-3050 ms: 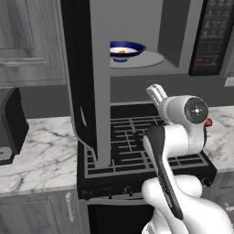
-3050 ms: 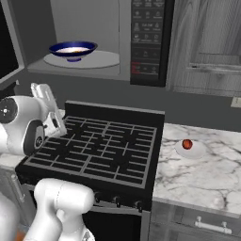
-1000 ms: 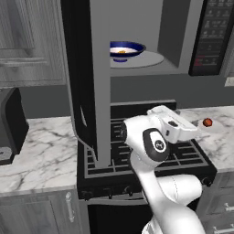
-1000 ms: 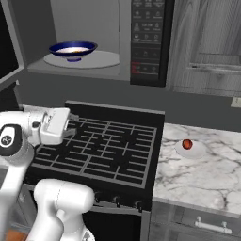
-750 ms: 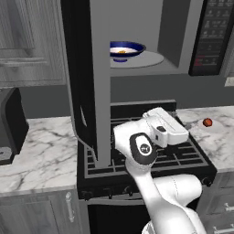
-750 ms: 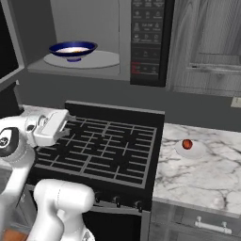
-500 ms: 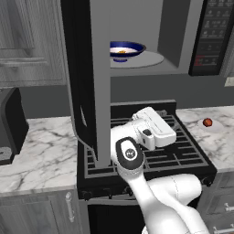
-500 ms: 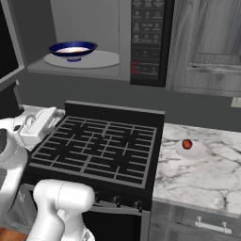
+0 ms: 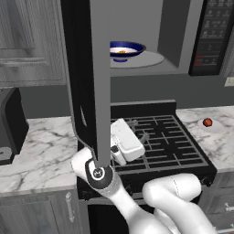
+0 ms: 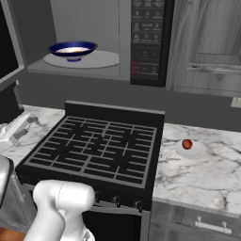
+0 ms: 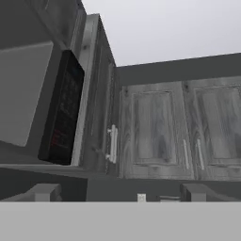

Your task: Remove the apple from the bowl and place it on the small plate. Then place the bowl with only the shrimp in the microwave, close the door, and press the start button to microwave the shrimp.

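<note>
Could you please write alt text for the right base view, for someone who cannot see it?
The blue bowl sits on the turntable inside the open microwave, above a black stove. On the marble counter to the right, the apple rests on the small plate.

Glossy blue bowl (image 9: 125, 48), marble-veined matt counter (image 10: 207, 176)

Marble counter (image 10: 207, 179) carries small plate (image 10: 190, 149) with apple (image 10: 187, 144).
</note>
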Available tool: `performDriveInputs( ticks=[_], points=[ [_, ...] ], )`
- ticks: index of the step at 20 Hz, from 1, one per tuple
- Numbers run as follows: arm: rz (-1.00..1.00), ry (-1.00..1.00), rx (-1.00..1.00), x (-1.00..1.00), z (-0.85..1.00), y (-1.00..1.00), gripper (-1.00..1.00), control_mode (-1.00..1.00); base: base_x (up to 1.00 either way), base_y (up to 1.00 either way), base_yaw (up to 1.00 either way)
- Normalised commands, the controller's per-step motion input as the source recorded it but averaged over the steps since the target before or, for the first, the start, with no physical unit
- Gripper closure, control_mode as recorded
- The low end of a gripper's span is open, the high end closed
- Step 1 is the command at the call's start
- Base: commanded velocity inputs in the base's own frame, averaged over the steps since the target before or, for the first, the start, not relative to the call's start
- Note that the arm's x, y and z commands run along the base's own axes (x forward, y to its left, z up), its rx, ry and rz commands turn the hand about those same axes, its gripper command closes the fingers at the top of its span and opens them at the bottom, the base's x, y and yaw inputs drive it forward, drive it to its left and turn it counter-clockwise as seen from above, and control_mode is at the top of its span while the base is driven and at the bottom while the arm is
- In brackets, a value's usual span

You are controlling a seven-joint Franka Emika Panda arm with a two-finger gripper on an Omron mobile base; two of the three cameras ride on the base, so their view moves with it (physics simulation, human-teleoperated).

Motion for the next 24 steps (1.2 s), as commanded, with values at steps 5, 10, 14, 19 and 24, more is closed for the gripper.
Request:
performDriveInputs(
  ticks=[5,10,14,19,24],
  points=[
    [0.07,-0.03,-0.06,0.00,-0.13,0.88,-1.00,-1.00,0.00,0.00,0.00],
    [0.20,0.00,-0.06,0.04,-0.07,1.00,-1.00,-1.00,0.00,0.00,0.00],
    [0.30,0.00,-0.01,0.38,-0.39,1.00,-1.00,-1.00,0.00,0.00,0.00],
    [0.13,0.03,-0.09,0.07,-0.43,0.79,-1.00,-1.00,0.00,0.00,0.00],
    [0.14,-0.04,0.00,0.08,-0.12,0.71,-1.00,-1.00,0.00,0.00,0.00]
  ],
)
